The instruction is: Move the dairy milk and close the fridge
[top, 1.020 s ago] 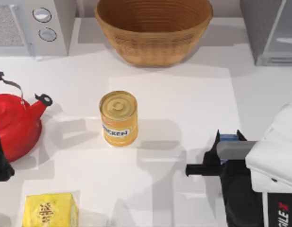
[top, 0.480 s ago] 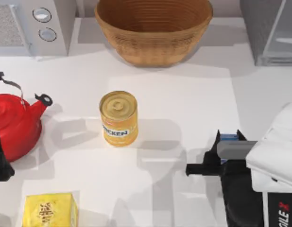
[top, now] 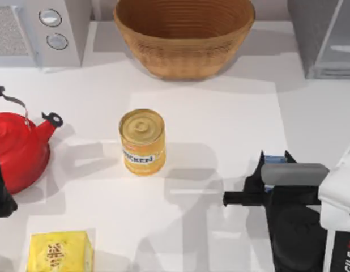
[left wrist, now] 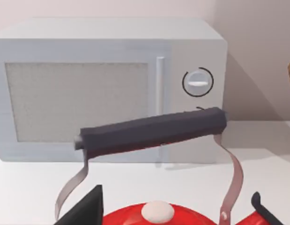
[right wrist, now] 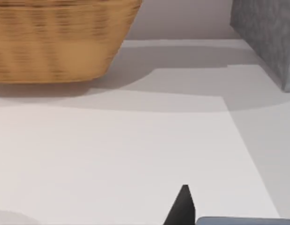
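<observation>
The right gripper [top: 273,163] is sitting well to the right of the yellow cylindrical can [top: 142,141], its black fingers closed around the small white dairy milk carton with a blue top [top: 273,160]. The woven wicker basket [top: 184,35] behind the can is showing a bare inside. The grey speckled fridge [top: 324,37] is standing beyond the carton, right of the basket. The left arm is idling over the red kettle [top: 19,148], left of the can.

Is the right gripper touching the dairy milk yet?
Cannot tell. In the top view the right gripper sits directly over the dairy milk, whose blue top peeks out between the jaws, but no view shows contact or a gap plainly.
</observation>
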`<move>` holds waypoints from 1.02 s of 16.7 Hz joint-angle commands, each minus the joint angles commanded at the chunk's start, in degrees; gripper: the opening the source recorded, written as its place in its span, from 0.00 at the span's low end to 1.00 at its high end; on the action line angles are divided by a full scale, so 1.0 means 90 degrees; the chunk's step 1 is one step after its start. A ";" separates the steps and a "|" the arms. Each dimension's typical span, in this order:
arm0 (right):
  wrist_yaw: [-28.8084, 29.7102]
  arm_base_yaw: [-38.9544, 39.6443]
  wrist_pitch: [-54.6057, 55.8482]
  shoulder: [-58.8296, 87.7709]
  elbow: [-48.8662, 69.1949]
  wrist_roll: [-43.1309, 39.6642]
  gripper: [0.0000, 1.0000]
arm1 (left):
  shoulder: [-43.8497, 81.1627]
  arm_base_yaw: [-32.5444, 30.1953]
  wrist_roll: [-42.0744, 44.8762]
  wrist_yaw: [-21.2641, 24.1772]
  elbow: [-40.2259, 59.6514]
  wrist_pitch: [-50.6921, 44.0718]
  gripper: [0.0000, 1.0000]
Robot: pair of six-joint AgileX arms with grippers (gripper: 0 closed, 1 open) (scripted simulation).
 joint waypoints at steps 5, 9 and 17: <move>-0.0007 0.0019 -0.0657 -0.0746 -0.0083 -0.0001 0.00 | 0.0000 0.0000 0.0000 0.0000 0.0000 0.0000 1.00; -0.0008 0.0013 -0.0653 -0.0742 -0.0060 0.0009 0.00 | 0.0000 0.0000 0.0000 0.0000 0.0000 0.0000 1.00; -0.1836 -0.1823 -0.1500 -0.1860 0.0106 -0.0316 0.00 | 0.0000 0.0000 0.0000 0.0000 0.0000 0.0000 1.00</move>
